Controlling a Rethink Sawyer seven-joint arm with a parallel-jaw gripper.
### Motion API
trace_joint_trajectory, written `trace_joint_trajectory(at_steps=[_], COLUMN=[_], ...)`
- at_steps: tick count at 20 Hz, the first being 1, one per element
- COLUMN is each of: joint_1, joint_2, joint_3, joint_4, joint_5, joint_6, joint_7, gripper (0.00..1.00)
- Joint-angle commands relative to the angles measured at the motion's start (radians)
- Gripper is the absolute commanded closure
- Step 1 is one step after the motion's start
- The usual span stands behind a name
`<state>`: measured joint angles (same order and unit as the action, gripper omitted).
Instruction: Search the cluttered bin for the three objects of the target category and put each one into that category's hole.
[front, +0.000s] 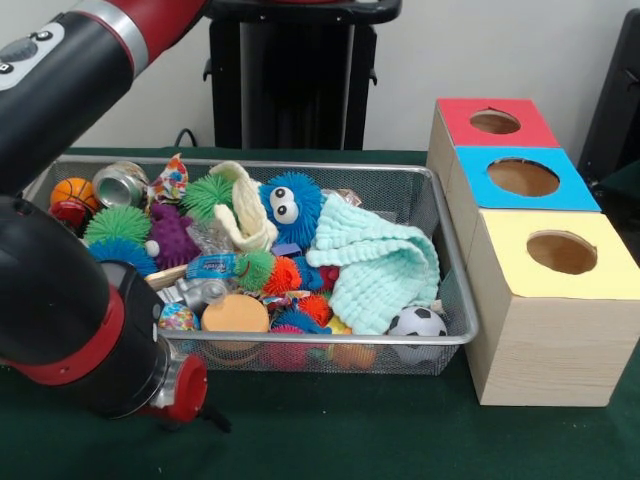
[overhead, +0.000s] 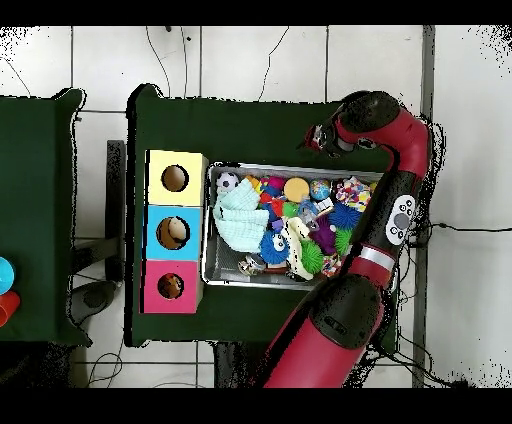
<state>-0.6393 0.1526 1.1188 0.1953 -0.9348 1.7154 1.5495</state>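
I judge the job barely begun, if begun at all. All three cloths I can make out are in the wire-mesh bin (front: 455, 290). The mint-green waffle-knit cloth (front: 380, 265) lies on top of the heap at the end of the bin nearest the boxes, draped partly over other toys. The cream cloth (front: 245, 215) sits toward the middle of the bin, folded beside the blue googly-eyed fuzzy toy (front: 290, 205). A polka-dot cloth (front: 170, 180) pokes up at the end of the bin farthest from the boxes, next to a drink can (front: 120, 183).

The yellow-faced box (front: 550, 300) stands just beside the bin, the nearest box to the mint cloth, and its round hole (front: 561, 252) looks empty from the front view; in the overhead view I see nothing in it either. The overhead view does show something pale inside the blue-faced box (overhead: 175, 233) and something dark in the red-faced box (overhead: 170, 286), but I cannot tell what they are.

The arm (overhead: 385, 180) loops round the end of the bin away from the boxes, with its end over the green worktop (front: 350, 440) just outside the bin's long front side. I cannot tell the state of the hand; nothing appears carried.

So, as I read it, three cloths are left to move, and the mint one looks the easiest first pick.
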Motion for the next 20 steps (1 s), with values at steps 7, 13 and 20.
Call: trace_joint_trajectory(at_steps=[7, 13, 20], joint_1=[-0.038, -0.074, -0.055], joint_2=[-0.069, -0.263, -0.428], joint_3=[-0.212, -0.303, -0.327], joint_4=[0.249, 0.494, 0.591], joint_5=[0.039, 0.195, 0.325], joint_6=[-0.069, -0.070, 0.028], joint_7=[-0.131, -0.012, 0.102], gripper=[0.00, 0.00, 0.00])
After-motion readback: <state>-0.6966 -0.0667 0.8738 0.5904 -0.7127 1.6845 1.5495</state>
